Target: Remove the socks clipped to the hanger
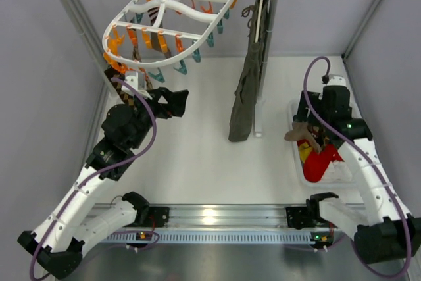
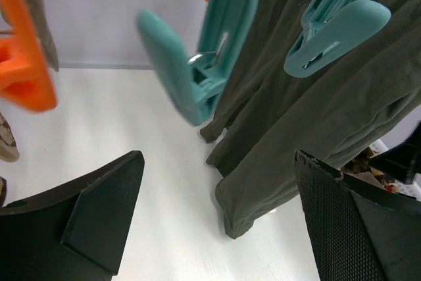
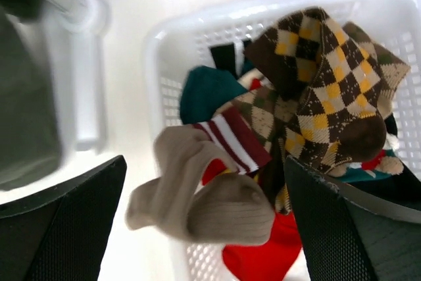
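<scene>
At 11 o'clock, the hanger (image 1: 172, 23) holds an argyle sock (image 1: 133, 95) at its 7 o'clock edge. Left gripper (image 1: 177, 101), jaws spread and empty, sits just beside it. Recommend gripping the sock high and pulling straight down. Right gripper (image 1: 313, 114) gapes empty over the basket (image 3: 152, 51), 3 o'clock.

The left arm (image 1: 99, 162) rises from the near left corner of the desk and stretches toward the far left. The left claw (image 1: 175, 102) is held off the desk, jaws spread wide with nothing between them. The right arm (image 1: 368, 162) runs along the right edge, elbow bent. The right claw (image 1: 309, 126) points downward, jaws parted wide.
</scene>
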Motion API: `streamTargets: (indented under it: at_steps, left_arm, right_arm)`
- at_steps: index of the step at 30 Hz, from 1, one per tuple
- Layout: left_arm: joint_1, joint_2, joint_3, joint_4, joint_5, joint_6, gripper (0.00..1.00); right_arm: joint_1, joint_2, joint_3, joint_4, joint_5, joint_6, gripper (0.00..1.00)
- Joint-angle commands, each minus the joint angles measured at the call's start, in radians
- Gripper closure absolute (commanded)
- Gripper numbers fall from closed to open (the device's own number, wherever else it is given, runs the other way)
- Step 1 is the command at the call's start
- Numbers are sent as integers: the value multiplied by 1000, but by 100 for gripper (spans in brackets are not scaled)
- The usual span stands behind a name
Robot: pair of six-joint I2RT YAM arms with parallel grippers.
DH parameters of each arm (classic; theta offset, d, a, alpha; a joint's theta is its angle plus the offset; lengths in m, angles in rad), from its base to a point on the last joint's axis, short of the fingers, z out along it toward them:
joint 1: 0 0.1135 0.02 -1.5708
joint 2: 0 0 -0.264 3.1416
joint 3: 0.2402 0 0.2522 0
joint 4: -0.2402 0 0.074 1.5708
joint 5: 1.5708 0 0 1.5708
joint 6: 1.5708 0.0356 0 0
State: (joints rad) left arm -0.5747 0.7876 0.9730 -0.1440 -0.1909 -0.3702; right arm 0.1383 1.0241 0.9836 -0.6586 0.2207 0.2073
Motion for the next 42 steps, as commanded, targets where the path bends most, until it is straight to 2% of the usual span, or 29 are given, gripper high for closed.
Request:
streamTargets:
  at_steps: [1,5,12,16,21,24,27,32,38,42]
  left_arm:
    - [3,-4,16,6,-13,13,2]
    - [3,5,21,1,-19,16,2]
    - [3,-36,9,-81,-123,16,2]
    - [3,-79,-40,-129,-212,-18,2]
    - [3,-125,-109,-204,-367,-84,2]
    - [3,-140,-134,-241,-438,-116,2]
    - [3,-165,-160,-247,-443,-140,2]
    - [1,-179,-172,-247,-435,-144,2]
    - [3,-165,-149,-261,-435,-127,2]
    - [3,-175,-131,-290,-462,-118,2]
  right_arm:
    - [-19,-136,78,59,-113,41,0]
    - [-17,-223,84,99,-362,78,1]
    - [-9,-318,55,180,-567,104,0]
    - [-9,-341,14,258,-760,132,1]
    - [-9,-366,-68,284,-782,123,1]
    - [-9,-352,-109,293,-866,116,1]
    - [-8,-332,-169,298,-783,126,1]
    - [-9,-282,-261,322,-462,164,2]
    - [-28,-95,-261,364,-305,190,3]
    - [-42,-33,-284,378,-227,216,2]
